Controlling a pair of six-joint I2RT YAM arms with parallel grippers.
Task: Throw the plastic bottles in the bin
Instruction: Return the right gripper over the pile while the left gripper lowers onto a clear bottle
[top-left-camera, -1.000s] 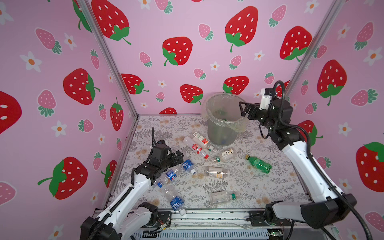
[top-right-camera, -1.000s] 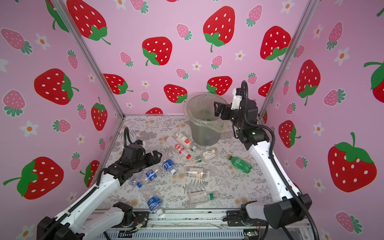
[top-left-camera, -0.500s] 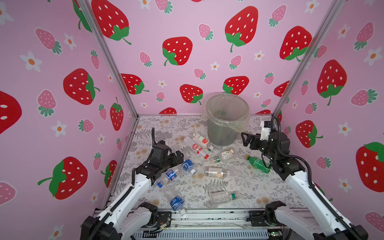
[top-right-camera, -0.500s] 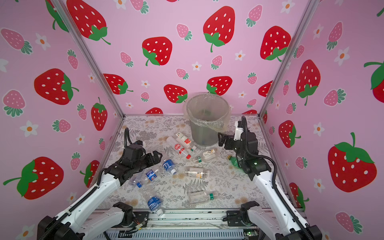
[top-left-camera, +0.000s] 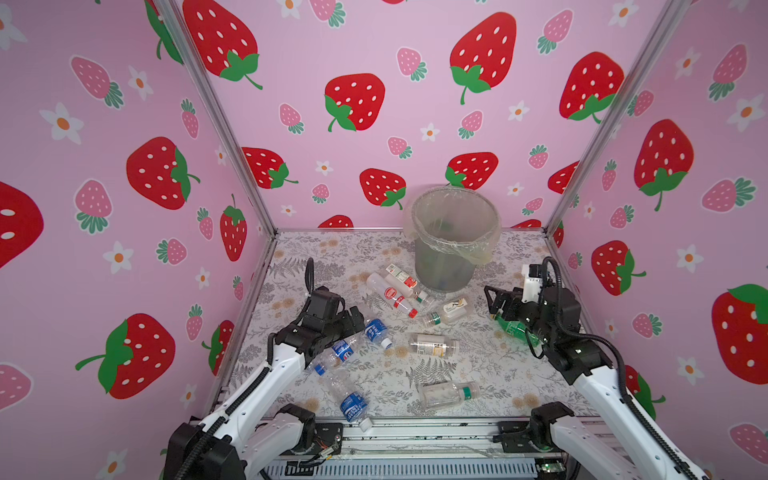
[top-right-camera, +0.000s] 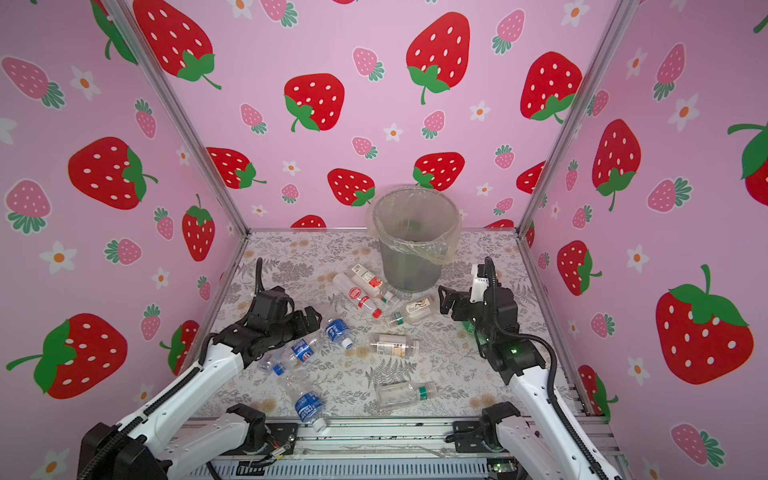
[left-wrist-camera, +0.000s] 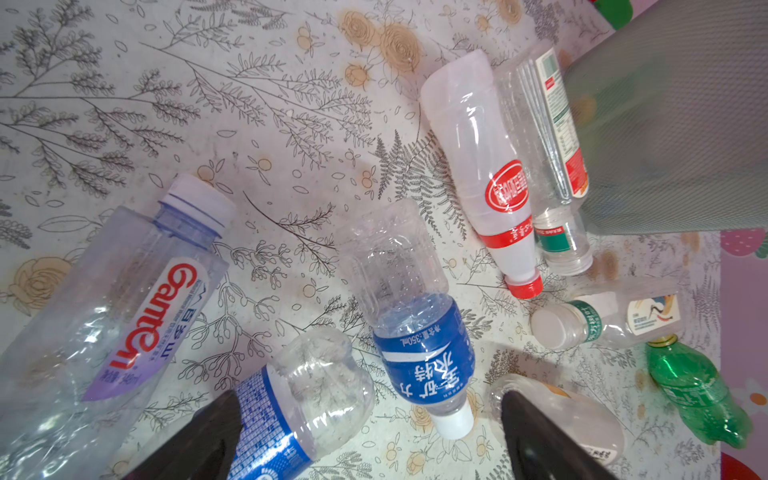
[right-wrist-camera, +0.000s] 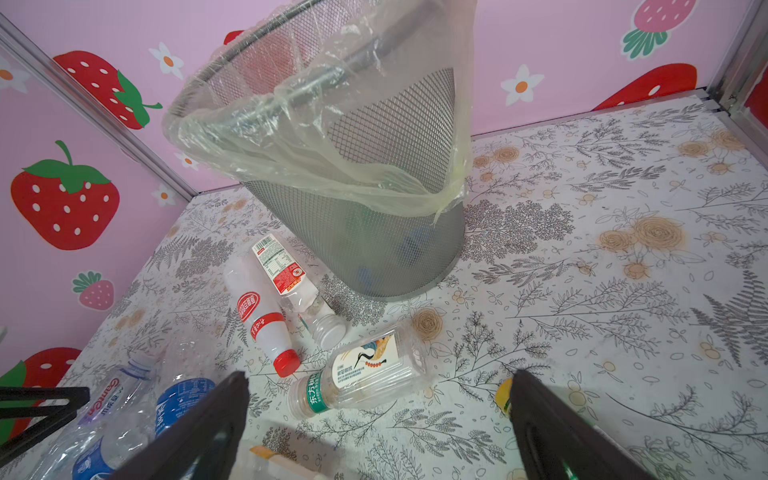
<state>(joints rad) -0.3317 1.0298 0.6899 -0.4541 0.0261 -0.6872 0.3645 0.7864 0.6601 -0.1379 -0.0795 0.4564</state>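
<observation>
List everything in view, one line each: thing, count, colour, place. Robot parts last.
bin: 1, grey mesh with clear liner, upright at the table's back; contents unclear.
red-labelled bottles: 2, clear and whitish, lying front-left of the bin.
crane-label bottle: 1, clear, green neck band, before the bin.
beige-label bottle: 1, clear, table's middle.
green bottle: 1, green, right side.
blue-label bottles: 3, clear; two left of centre, one at the front edge.
Ganten bottle: 1, clear, lilac label, left, beside those two.
green-banded bottle: 1, clear, front.
table: 1, grey floral cover.
left gripper: 1, black, open, low over blue-label bottles.
right gripper: 1, black, open, at the green bottle's capped end.
</observation>
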